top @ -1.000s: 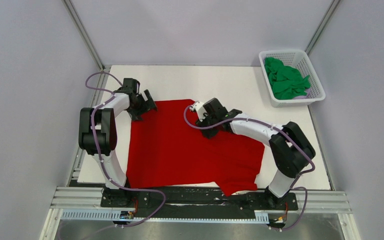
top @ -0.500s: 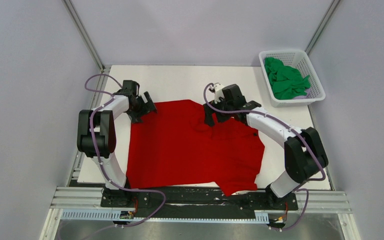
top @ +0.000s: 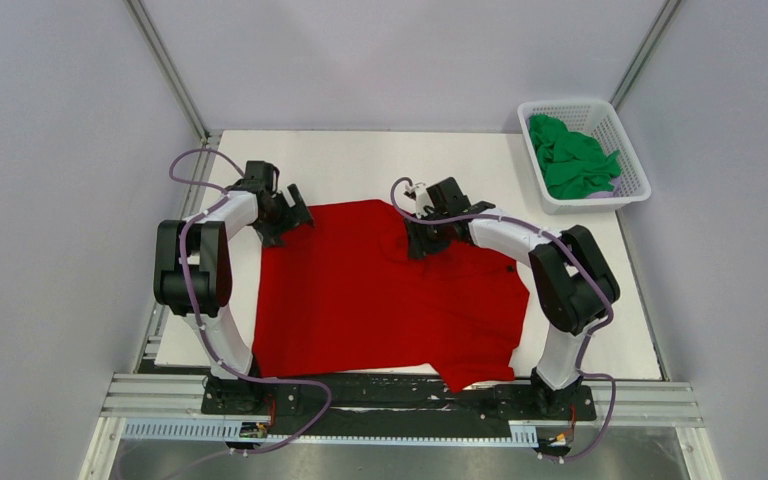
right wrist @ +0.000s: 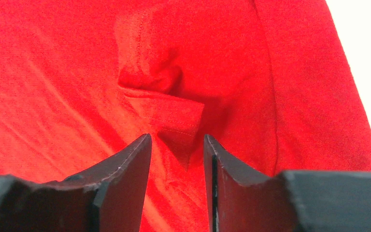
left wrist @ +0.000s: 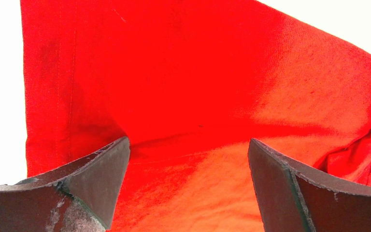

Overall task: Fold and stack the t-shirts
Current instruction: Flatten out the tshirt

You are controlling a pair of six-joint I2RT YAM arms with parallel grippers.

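Top view: a red t-shirt lies spread flat across the middle of a white table. A green t-shirt sits bunched in a white basket at the upper right. The left gripper rests at the red shirt's upper left corner; the right gripper is low over its upper middle.

Left wrist view: the left gripper's claw is spread wide, with red cloth filling the space between the fingers and bare table at the left edge.

Right wrist view: the right gripper's claw is narrowly parted. A small folded flap of the red shirt points into the gap.
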